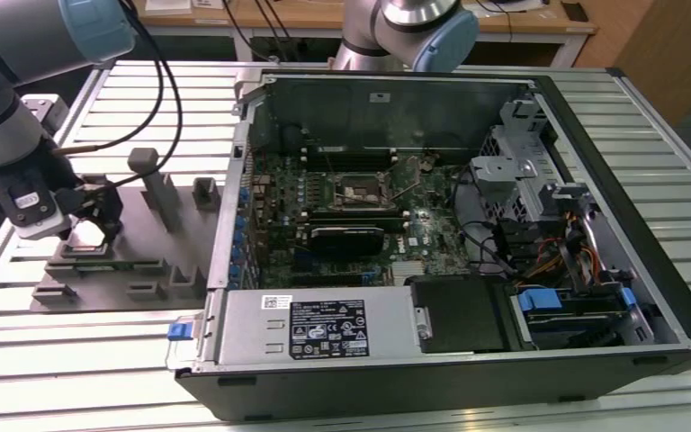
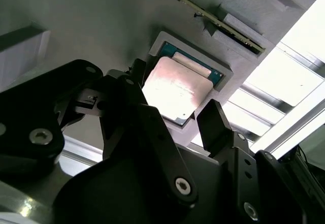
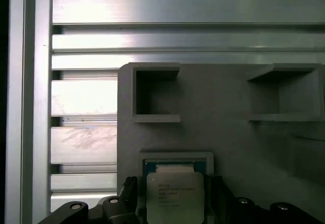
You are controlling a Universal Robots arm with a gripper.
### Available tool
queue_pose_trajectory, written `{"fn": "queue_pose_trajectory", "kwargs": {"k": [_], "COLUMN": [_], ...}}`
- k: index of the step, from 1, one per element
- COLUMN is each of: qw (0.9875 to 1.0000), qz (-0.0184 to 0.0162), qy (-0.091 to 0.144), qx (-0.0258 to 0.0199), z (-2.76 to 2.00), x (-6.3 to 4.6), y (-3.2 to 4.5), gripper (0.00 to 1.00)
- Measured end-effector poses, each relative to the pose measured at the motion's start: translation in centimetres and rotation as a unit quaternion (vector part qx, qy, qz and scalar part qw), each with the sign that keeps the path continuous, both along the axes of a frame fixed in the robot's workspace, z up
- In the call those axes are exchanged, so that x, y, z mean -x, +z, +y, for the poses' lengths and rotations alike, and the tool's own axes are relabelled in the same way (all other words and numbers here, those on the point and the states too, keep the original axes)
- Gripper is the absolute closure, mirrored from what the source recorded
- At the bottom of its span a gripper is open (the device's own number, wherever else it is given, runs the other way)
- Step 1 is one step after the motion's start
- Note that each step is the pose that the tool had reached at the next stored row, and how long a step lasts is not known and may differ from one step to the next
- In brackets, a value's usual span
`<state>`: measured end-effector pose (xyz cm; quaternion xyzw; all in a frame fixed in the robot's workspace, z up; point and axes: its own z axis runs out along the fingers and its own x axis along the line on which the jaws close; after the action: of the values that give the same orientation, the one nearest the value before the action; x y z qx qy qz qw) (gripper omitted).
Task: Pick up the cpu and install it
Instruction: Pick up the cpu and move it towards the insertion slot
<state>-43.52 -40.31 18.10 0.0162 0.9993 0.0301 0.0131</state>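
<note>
The pick-up step is in hand: the cpu [image 2: 175, 89] is seated in its recess in the grey tray [image 3: 228, 148] on the table [image 3: 81, 97], straddled by the spread fingers [image 2: 214, 126] — not yet gripped. An even closing on opposite edges is called for.

cpu [image 3: 175, 196] seated flat in a pocket of the grey fixture tray [image 3: 228, 142]
small square chip, its pale silver metal top facing up with faint print, a thin blue-green board edge showing along one side; in both wrist views it lies level inside a raised square frame, close to one tray edge.
</note>
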Motion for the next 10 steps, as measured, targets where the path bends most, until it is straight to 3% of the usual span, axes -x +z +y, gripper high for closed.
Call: {"fn": "queue_pose_trajectory", "kwargs": {"k": [10], "qw": [1.0], "qz": [-0.0001], "qy": [0.0], "qx": [0.0], "z": [0.0], "x": [0.02], "y": [0.0], "gripper": [0.32]}}
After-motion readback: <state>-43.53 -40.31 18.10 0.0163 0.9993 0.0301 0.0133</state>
